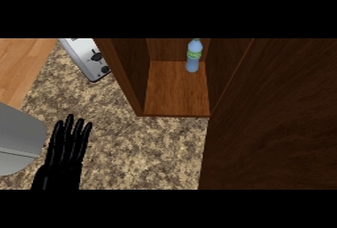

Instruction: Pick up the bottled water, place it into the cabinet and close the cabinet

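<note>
The bottled water (193, 55), clear blue with a green label, stands upright on the shelf of the wooden cabinet (176, 89), at the back right of the compartment. The cabinet's dark door (276, 120) stands open and fills the right side of the view. My left hand (64, 153) rests at the lower left over the speckled counter, fingers straight and pointing up, holding nothing. It is well apart from the cabinet and the bottle. My right hand does not show; the door covers that side.
A white toaster (88, 58) sits at the back left, next to the cabinet's left wall. A grey object (16, 138) lies at the left edge beside my left hand. Granite counter (138, 142) spreads in front of the cabinet.
</note>
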